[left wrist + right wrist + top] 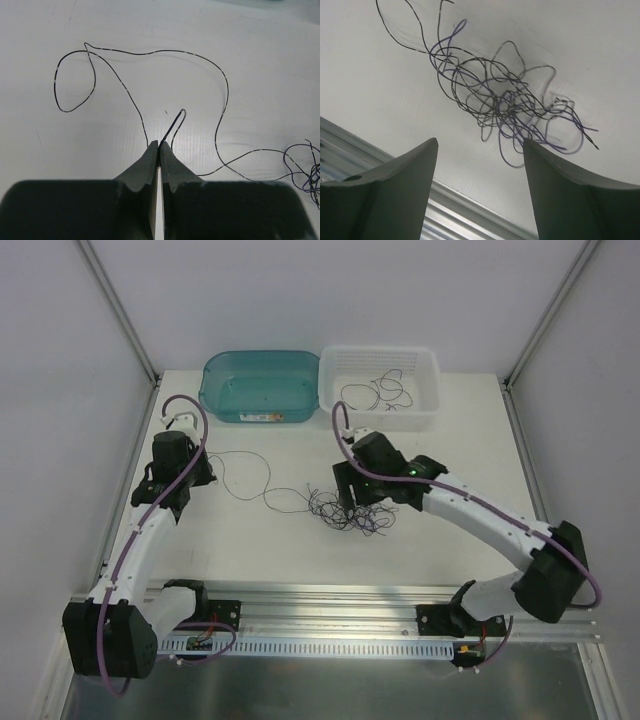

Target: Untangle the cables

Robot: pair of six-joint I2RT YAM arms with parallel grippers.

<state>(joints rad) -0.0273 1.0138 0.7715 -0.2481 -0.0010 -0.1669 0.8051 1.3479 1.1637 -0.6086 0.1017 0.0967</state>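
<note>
Centrally in the overhead view, tangled cables [352, 512] on the table [480, 440]; left gripper [159, 144] pinched shut on one strand [125, 85], probably as anchor; right gripper [480, 143] gaping, empty, just above the tangle.

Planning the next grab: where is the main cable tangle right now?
Top view: the tangle lies midway across the table, just under the open right end effector, on the near side of the white basket.
</note>
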